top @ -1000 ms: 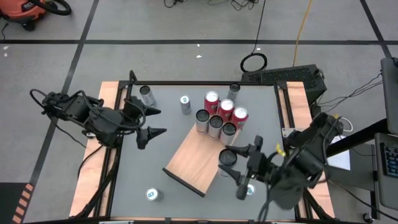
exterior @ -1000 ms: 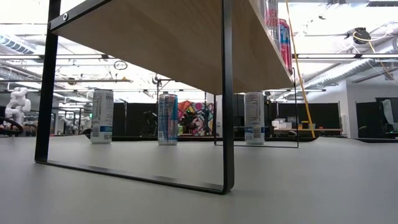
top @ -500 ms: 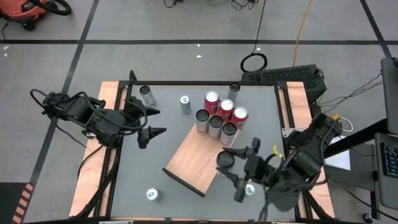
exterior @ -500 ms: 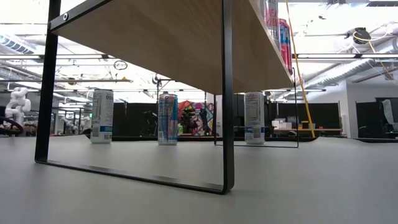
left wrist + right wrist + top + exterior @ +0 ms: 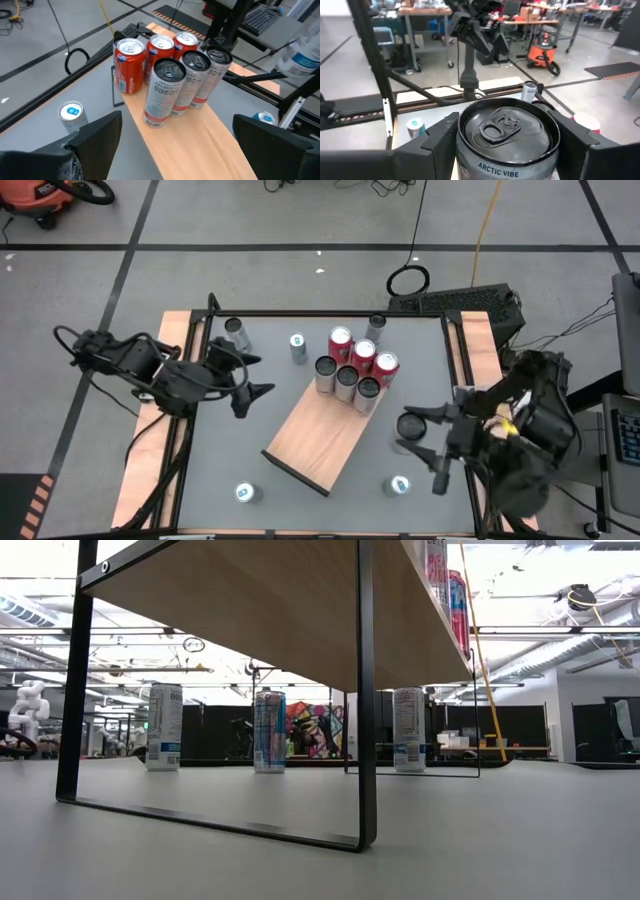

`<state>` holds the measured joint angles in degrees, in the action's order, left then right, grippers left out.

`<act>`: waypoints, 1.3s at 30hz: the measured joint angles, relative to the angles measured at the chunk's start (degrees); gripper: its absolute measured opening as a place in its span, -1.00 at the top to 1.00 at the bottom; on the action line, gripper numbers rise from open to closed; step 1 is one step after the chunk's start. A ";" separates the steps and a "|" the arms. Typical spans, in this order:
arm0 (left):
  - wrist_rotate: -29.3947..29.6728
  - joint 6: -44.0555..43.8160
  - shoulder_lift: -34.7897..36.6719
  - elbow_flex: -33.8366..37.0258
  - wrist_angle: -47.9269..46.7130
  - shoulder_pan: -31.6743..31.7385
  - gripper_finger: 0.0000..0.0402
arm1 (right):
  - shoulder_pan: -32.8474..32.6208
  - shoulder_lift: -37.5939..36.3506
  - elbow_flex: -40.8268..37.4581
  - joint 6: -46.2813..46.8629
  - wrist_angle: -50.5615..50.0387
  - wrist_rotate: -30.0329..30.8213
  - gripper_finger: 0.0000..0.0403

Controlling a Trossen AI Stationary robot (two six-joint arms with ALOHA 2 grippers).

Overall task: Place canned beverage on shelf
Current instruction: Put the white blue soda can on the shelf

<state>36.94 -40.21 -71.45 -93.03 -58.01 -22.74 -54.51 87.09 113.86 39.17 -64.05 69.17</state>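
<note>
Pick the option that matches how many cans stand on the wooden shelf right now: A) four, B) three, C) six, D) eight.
C: the left wrist view shows three red cans and three dark cans clustered at one end of the shelf.

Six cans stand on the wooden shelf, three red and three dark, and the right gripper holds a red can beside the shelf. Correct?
Not quite: the can in the right gripper is dark, not red, as the right wrist view shows. The shelf does carry three red and three dark cans.
</note>
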 joint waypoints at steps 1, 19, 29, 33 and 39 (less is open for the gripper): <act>0.01 -0.01 -0.25 0.02 0.01 0.15 -0.90 | -0.93 0.03 -1.21 1.51 0.15 1.53 -0.11; -0.05 -1.52 -4.70 0.04 0.66 5.07 -0.90 | 3.44 -1.93 -17.92 -13.62 26.38 -14.23 -0.11; 1.35 -4.55 -5.08 0.04 0.54 5.15 -0.90 | 5.36 -18.40 -24.42 -20.86 22.49 -18.12 -0.11; 2.29 -6.09 -5.08 0.04 0.49 5.15 -0.90 | 4.53 -25.60 -36.71 -22.10 38.26 -18.10 -0.11; 3.66 -7.42 -5.08 0.04 0.45 5.15 -0.90 | 4.81 -27.70 -49.99 -33.14 67.19 -17.77 -0.11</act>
<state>40.60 -47.64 -76.53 -92.99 -57.56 -17.58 -49.71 59.39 63.87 6.03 3.14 51.40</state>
